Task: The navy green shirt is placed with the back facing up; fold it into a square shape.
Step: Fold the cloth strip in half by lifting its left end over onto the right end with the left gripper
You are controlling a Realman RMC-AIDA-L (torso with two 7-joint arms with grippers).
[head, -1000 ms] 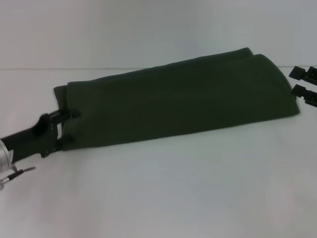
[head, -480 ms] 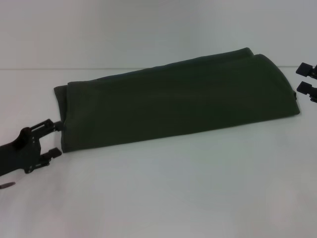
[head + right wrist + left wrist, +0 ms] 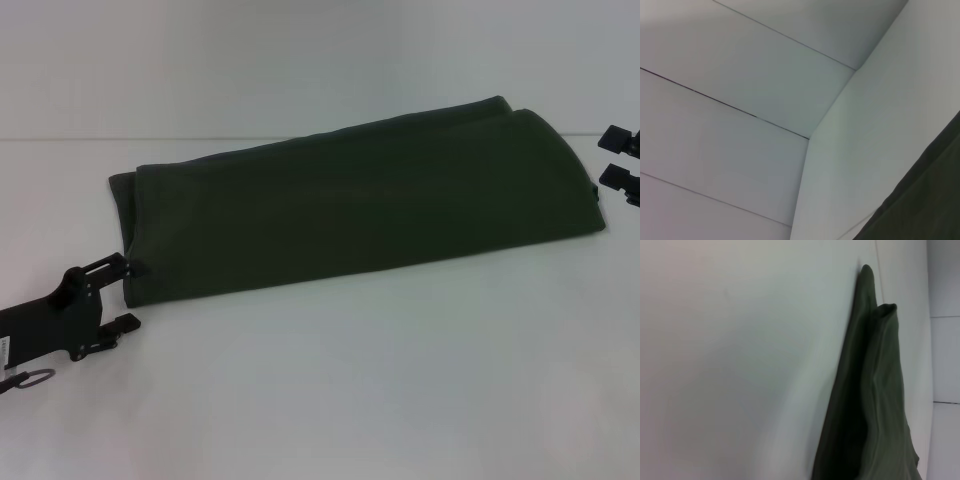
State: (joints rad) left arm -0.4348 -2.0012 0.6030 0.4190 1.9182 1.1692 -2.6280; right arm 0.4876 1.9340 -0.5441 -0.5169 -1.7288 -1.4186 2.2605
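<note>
Navy green shirt (image 3: 360,205) lay folded into a long band across the white table (image 3: 350,390), plain side up, running from near left to far right. The left gripper (image 3: 128,292) sat at the band's left end, fingers spread, holding nothing. The right gripper (image 3: 622,164) hovered open beside its right end. Behind stood a pale paneled wall (image 3: 730,100).

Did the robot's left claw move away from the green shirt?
Yes. The left gripper has pulled back off the left end of the navy green shirt, then crept toward it again; open, it now sits by the near-left corner. The shirt stayed put.
</note>
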